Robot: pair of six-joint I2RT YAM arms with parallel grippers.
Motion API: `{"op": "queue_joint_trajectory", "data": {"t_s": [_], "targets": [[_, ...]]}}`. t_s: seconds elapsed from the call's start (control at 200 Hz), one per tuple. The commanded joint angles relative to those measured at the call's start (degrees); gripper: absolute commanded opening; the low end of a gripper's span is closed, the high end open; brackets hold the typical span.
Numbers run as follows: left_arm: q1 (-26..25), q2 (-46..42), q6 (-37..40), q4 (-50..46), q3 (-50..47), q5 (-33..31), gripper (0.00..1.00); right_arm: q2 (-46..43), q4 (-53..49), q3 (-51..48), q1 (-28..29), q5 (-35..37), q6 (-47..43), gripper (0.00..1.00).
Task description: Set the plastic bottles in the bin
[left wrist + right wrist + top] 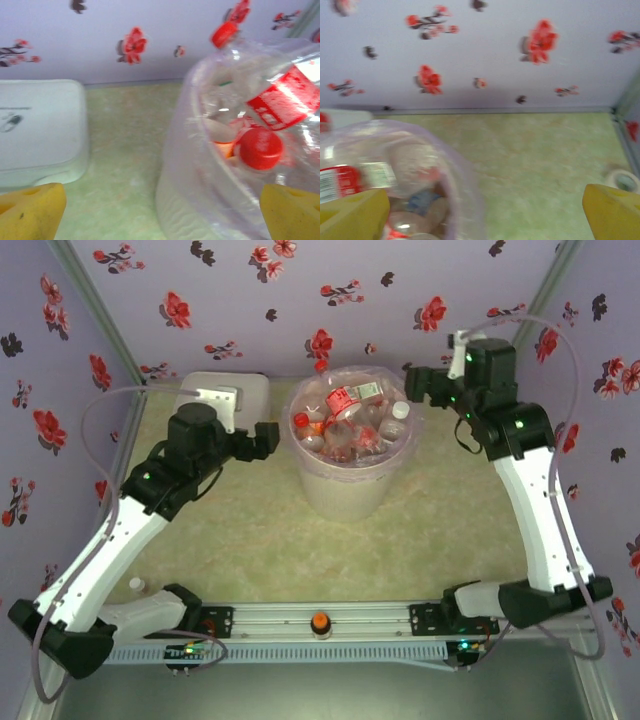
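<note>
Spread wide on the left hand (263, 438), gripping nothing, hovering just left of the big round white bin (345, 490) lined with translucent pink plastic. Gaping as well on the right hand (420, 380), empty, by the bin's right rim. Heaped inside: small clear plastic bottles (345, 402), mostly red-capped.

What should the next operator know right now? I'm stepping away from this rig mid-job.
Left gripper: open, empty, just left of the bin.
Right gripper: open, empty, at the bin's right rim.
Bin: the large round white bucket lined with a pink plastic bag is piled with small clear plastic bottles.
Done: every bottle plainly visible is in the bucket.
Left: a small white-capped item by the left arm's base may be one more bottle; check it.
</note>
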Motion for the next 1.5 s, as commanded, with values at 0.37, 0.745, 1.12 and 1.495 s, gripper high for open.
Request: {"op": "queue_joint_trajectory", "data": {"t_s": [0.37, 0.745, 1.12, 1.495], "targets": [[17.2, -12.6, 4.1, 10.3, -27.8, -24.9, 1.00, -11.5, 21.7, -38.6, -6.8, 25.0, 4.5, 1.00], [24.8, -5.7, 13.8, 41.1, -48.6, -22.6, 1.00, -7.6, 53.2, -66.9, -6.9, 20.0, 7.4, 0.99], [28.2, 9.7, 18.4, 67.8, -53.9, -14.0, 1.00, 5.8, 81.6, -73.6, -6.8, 23.4, -1.5, 1.00], [30.6, 17.7, 17.9, 68.4, -48.2, -7.0, 1.00, 12.2, 99.9, -78.5, -8.0, 21.5, -5.7, 0.99]]}}
